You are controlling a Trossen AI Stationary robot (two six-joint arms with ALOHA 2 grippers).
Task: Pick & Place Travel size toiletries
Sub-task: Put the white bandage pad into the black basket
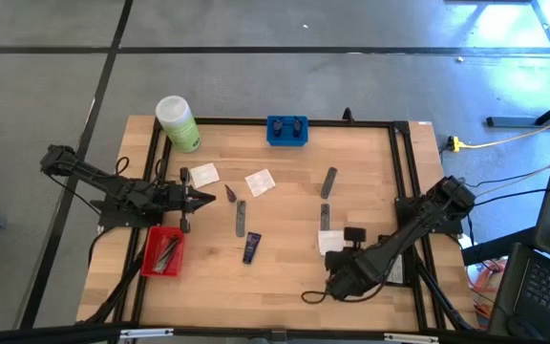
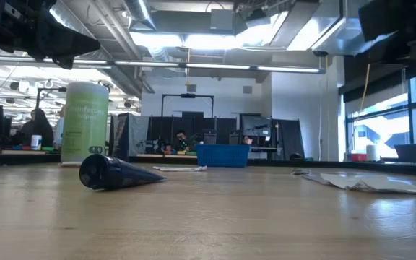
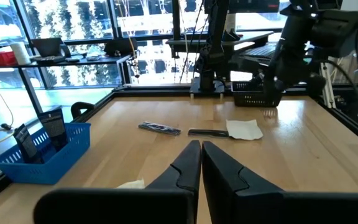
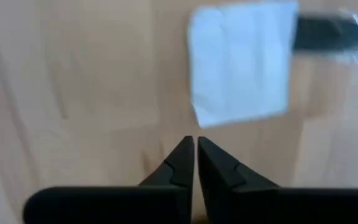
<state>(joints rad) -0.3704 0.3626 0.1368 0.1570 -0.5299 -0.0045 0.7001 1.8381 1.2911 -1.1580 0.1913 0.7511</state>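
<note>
Just ahead of the right gripper point(image 4: 195, 142), fingers pressed together and empty: white sachet point(image 4: 240, 61), flat, nearest this arm.

Both arms are dark and built of jointed segments with black cables along them, and the left gripper point(image 3: 201, 163) and the right gripper point(image 4: 195, 158) each end in two black pointed, wedge-shaped fingers.

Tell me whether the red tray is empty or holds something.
Holds something: the red tray has slim grey items lying inside it in the high view.
</note>
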